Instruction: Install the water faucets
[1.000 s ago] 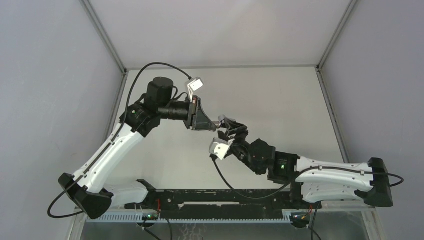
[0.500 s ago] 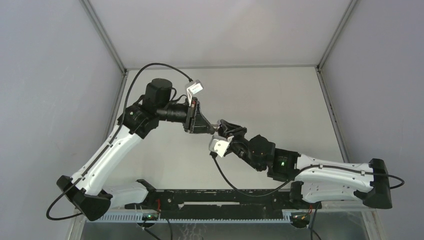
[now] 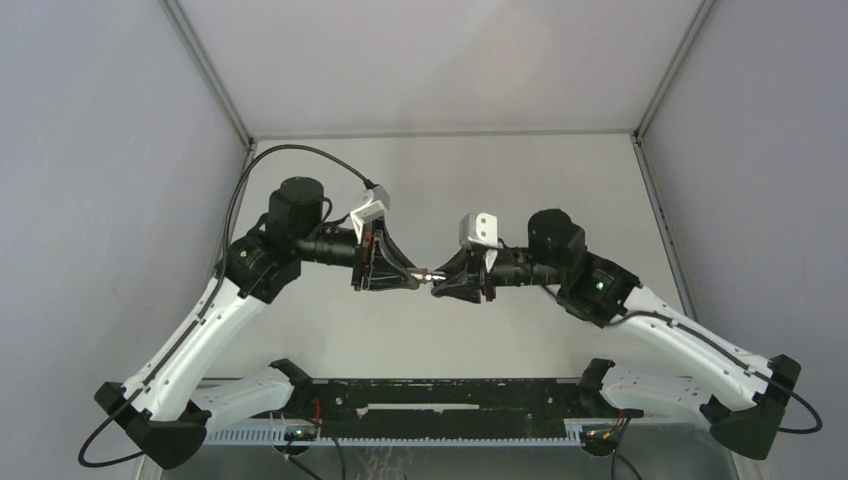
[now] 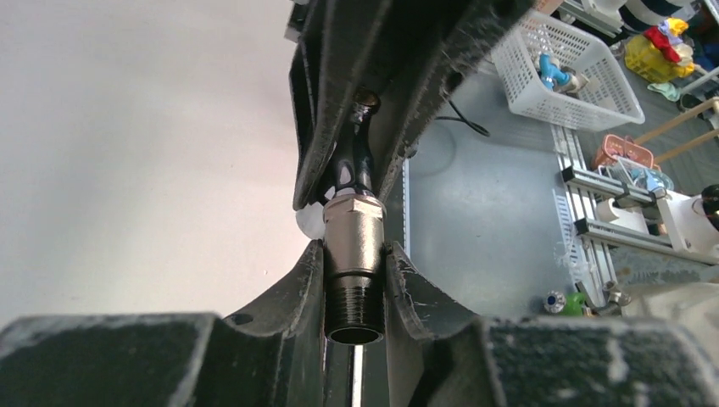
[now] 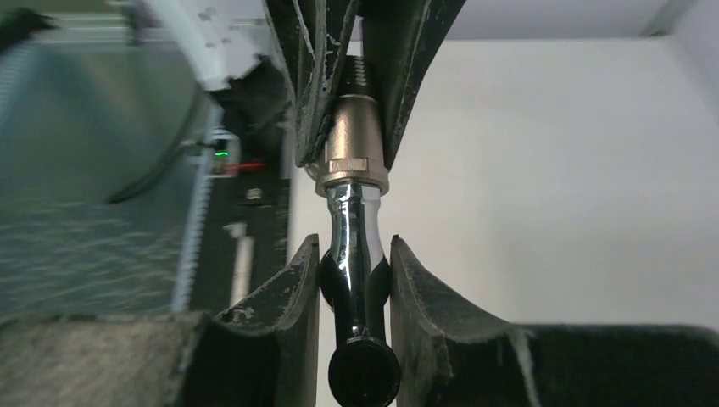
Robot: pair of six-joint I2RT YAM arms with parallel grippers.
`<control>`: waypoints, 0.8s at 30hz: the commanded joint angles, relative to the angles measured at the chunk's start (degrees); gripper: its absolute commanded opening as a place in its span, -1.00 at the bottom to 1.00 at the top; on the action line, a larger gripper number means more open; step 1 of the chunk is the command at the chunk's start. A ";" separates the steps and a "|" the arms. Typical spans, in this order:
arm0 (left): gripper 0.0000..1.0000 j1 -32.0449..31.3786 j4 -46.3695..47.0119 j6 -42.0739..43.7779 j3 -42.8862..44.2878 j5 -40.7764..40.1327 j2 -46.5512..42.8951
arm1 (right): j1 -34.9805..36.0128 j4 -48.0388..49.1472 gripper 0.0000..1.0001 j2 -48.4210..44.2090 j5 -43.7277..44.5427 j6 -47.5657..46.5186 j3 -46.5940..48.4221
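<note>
The two faucet parts meet end to end in mid-air between the arms [image 3: 427, 275]. My left gripper [image 4: 355, 273] is shut on the dull-grey threaded stub [image 4: 354, 254], its threaded end toward the camera. My right gripper [image 5: 354, 273] is shut on the shiny chrome tap piece [image 5: 354, 246]. In the right wrist view the chrome piece runs straight up into the stub's hex collar [image 5: 349, 174], held by the left fingers [image 5: 309, 76] above. In the top view the left gripper [image 3: 412, 275] and right gripper [image 3: 440, 280] face each other tip to tip above the table.
The white table [image 3: 560, 190] lies under both arms, with grey walls left and right. A black rail [image 3: 430, 395] runs along the near edge between the arm bases. Beyond the table a white basket [image 4: 576, 72] with small items shows in the left wrist view.
The right arm has swung from low right round to the right side, and now faces the left gripper head-on. The left arm has pulled back slightly. The parts stay joined between them.
</note>
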 commanded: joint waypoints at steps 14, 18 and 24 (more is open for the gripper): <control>-1.00 0.34 12.83 2.52 -9.25 -11.64 -9.24 | -17.82 7.98 0.08 13.44 -38.77 45.04 6.41; -1.00 0.44 19.98 -2.05 -12.93 -15.88 -11.42 | -23.67 -1.06 0.99 10.61 -27.49 39.89 7.34; -1.00 2.92 16.90 -17.36 -5.43 -17.01 -4.98 | -19.62 -7.01 0.99 1.19 3.88 22.70 8.22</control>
